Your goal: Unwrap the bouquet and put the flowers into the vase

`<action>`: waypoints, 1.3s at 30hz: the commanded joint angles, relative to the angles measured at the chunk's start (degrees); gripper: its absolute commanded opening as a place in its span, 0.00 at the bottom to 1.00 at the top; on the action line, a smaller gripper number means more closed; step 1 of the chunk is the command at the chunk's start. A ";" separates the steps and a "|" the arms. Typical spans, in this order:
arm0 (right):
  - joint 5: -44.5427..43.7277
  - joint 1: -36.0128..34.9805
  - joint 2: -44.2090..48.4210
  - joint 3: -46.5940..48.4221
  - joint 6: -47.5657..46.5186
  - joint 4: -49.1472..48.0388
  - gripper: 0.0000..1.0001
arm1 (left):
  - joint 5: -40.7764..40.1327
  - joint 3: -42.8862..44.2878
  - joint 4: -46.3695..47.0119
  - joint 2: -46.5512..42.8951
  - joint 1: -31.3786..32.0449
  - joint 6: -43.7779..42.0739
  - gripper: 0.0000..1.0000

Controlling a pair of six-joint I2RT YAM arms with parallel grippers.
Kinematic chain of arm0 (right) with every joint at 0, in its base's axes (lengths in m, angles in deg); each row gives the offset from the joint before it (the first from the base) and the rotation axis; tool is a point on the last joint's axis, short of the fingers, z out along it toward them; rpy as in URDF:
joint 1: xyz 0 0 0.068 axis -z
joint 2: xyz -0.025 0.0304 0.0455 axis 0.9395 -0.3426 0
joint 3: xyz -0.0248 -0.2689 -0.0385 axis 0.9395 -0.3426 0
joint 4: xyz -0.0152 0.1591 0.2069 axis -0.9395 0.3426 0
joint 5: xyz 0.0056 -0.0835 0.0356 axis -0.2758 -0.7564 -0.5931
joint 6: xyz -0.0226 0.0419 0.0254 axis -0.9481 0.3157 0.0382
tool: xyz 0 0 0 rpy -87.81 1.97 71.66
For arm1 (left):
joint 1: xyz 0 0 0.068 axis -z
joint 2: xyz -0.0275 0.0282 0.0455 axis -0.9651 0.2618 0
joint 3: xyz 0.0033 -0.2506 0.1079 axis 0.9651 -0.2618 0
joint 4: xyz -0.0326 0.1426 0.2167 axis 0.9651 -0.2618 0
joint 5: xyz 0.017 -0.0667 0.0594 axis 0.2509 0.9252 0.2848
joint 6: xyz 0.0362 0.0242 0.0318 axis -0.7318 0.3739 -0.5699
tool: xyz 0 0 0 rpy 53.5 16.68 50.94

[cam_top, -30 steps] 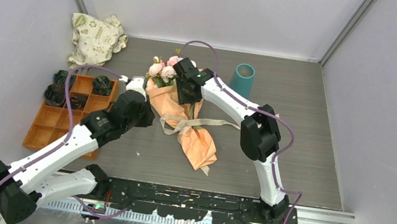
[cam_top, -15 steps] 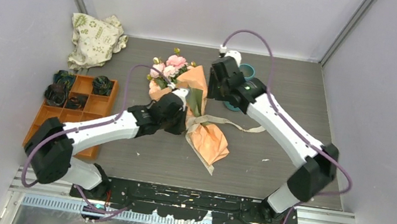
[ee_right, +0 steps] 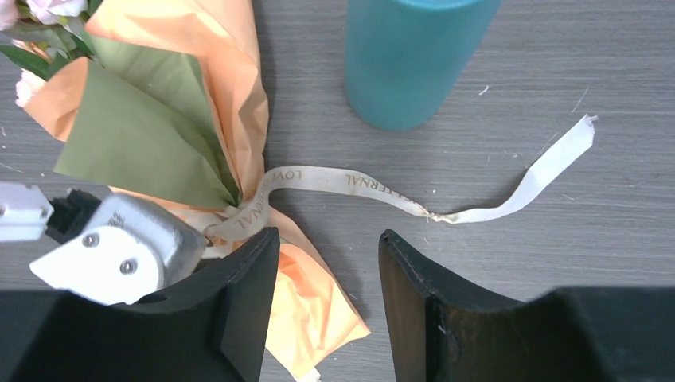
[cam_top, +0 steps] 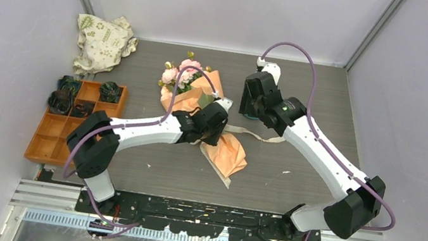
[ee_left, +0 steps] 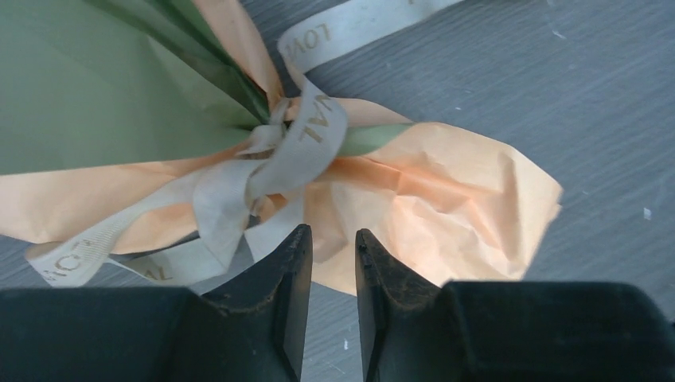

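The bouquet (cam_top: 227,153) is laid flat on the tabletop (cam_top: 304,185) and is cinched at its waist by the ribbon bow (ee_left: 275,159) — the landmark taken here. The flowers (cam_top: 178,75) are found on the far side of the bow, and the crumpled paper tail on its near side. The vase (ee_right: 414,56) is stood upright near the bow, just beyond the loose ribbon end (ee_right: 549,163), apart from the paper.

The bundle is judged light and soft: thin paper that will crease or tear rather than resist, a slack ribbon that may slide through a weak pinch, and blooms that are easily bruised (the thin stems are not to be squeezed hard). The wrapping is best taken at the ribbon, by a loop or a loose end beside the bow, so that the knot can be drawn out. The stems are better gripped low, once bared.

The left jaws are held a little apart with nothing between them, just beside the bow, tips pointed at it — whether the paper is touched cannot be told. The right jaws are half open and empty, over the ribbon between the bow and the vase.
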 commanded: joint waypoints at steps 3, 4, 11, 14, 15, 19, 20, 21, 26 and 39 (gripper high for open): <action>-0.45 1.01 5.01 -1.76 0.61 -2.43 0.55 | -8.66 3.82 -3.05 1.88 0.51 -2.17 0.32; -0.36 1.14 5.25 -2.11 0.57 -2.55 0.55 | -9.48 3.89 -3.32 1.90 0.49 -2.07 0.33; 0.42 1.48 6.92 -3.75 0.96 -2.77 0.55 | -10.29 3.84 -2.34 4.82 0.51 -2.72 0.41; 0.39 1.53 7.52 -3.95 1.01 -2.71 0.55 | -9.33 4.37 -2.33 6.58 0.50 -2.12 0.37; 0.22 1.49 7.74 -4.12 1.08 -2.69 0.55 | -9.06 4.40 -2.30 6.86 0.49 -1.91 0.34; -0.09 1.54 8.17 -4.85 1.39 -2.94 0.55 | -8.61 4.14 -2.24 6.07 0.51 -1.45 0.18; -0.07 1.56 8.11 -4.99 1.58 -3.02 0.55 | -8.68 4.14 -2.44 5.64 0.53 -1.36 0.14; 0.06 1.55 8.04 -5.14 1.74 -3.08 0.54 | -8.84 4.09 -2.70 5.14 0.47 -1.27 0.11; 1.06 1.55 7.74 -5.80 2.64 -3.81 0.54 | -12.58 4.63 -6.31 1.95 0.46 -0.30 0.00; 6.65 1.60 5.25 -7.75 3.65 -5.60 0.55 | -25.25 13.79 -22.55 -17.94 0.44 -1.85 0.02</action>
